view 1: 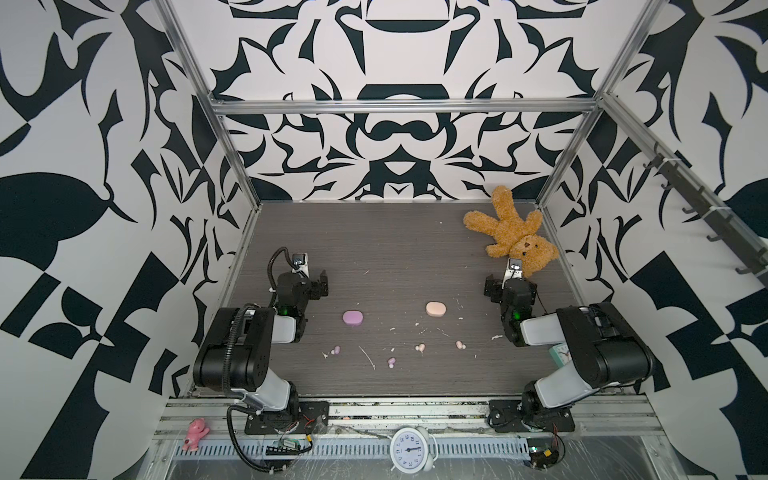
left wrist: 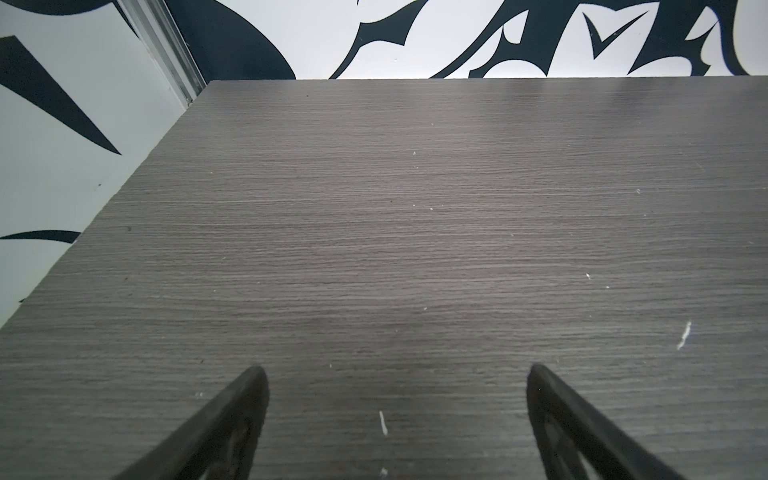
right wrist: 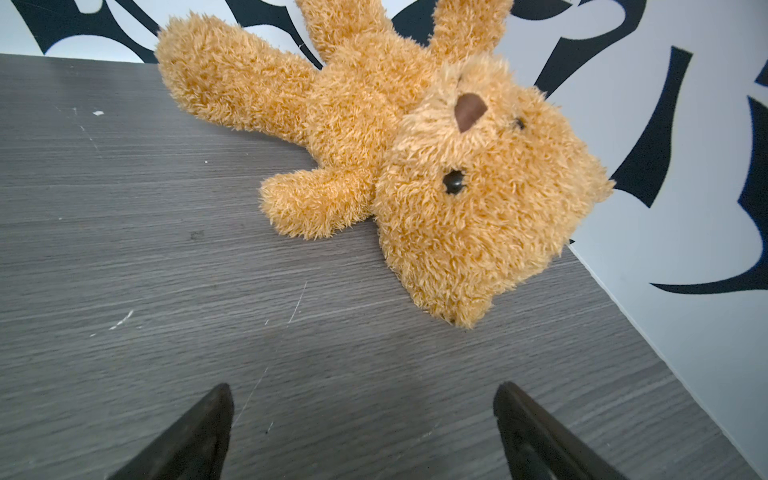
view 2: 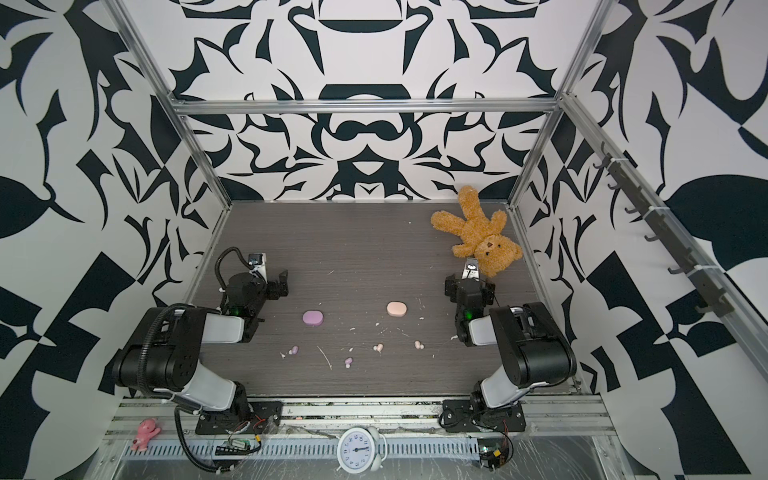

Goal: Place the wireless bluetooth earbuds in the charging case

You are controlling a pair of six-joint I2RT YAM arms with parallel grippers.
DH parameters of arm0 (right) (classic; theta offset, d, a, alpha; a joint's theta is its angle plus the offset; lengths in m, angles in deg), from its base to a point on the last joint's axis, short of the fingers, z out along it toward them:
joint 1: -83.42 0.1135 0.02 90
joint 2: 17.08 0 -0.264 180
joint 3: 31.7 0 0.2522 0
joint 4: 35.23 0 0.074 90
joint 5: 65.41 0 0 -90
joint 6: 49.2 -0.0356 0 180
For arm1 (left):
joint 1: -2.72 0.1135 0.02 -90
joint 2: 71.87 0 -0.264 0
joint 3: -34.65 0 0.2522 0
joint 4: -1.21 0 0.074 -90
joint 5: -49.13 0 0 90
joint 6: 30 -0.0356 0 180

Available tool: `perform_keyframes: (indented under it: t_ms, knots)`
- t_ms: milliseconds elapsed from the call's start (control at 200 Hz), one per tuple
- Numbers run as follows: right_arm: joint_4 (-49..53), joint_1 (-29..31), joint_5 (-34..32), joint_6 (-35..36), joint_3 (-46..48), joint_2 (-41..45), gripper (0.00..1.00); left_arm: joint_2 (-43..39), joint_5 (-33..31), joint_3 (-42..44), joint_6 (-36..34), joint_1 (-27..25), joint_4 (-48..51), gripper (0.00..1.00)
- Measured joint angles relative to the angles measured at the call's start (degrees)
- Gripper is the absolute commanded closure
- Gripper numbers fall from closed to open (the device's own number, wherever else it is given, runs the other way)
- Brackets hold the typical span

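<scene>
Earbuds (view 1: 391, 361) lie loose on the near half of the table (view 1: 395, 249), lilac pair (view 1: 336, 350) left of centre, peach pair (view 1: 420, 347) right. Just beyond sit the lilac charging case (view 1: 353, 318) and peach charging case (view 1: 436, 308), lids seemingly closed. The left gripper (left wrist: 395, 374) and right gripper (right wrist: 361, 390) hover with jaws spread and empty, the right one facing a teddy bear (right wrist: 436, 166).

Mint clock (view 1: 558, 353) mostly behind the right arm (view 1: 602, 349); one leg of the teddy bear (right wrist: 436, 187) partly beyond the wrist view
</scene>
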Motion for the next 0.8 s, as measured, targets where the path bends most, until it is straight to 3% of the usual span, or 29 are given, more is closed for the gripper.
perform_keyframes:
  t_ms: [275, 405, 495, 565, 640, 800]
  knots:
    - [0.44, 0.11, -0.83, -0.04, 0.00, 0.52, 0.00, -0.48, -2.47, -0.11, 0.17, -0.35, 0.72, 0.01]
    - [4.07, 4.74, -8.83, 1.33, -0.66, 5.35, 0.00, -7.30, -8.11, -6.19, 2.01, -1.29, 15.50, 0.01]
    - [15.39, 9.81, -13.20, 1.42, -6.10, 13.03, 0.00, -12.35, -11.26, -15.23, 6.32, -1.53, 26.64, 0.01]
    - [24.15, 11.63, -13.66, -2.47, -12.26, 19.65, 0.00, -15.47, -10.97, -21.40, 9.66, -1.53, 32.85, 0.01]
    - [34.23, 11.67, -15.63, -12.07, -18.01, 26.84, 0.00, -18.56, -9.79, -25.70, 14.32, -1.51, 38.32, 0.01]
    - [50.51, 8.96, -12.04, -24.48, -23.17, 37.53, 0.00, -24.46, -6.10, -28.39, 30.69, -0.98, 52.06, 0.01]
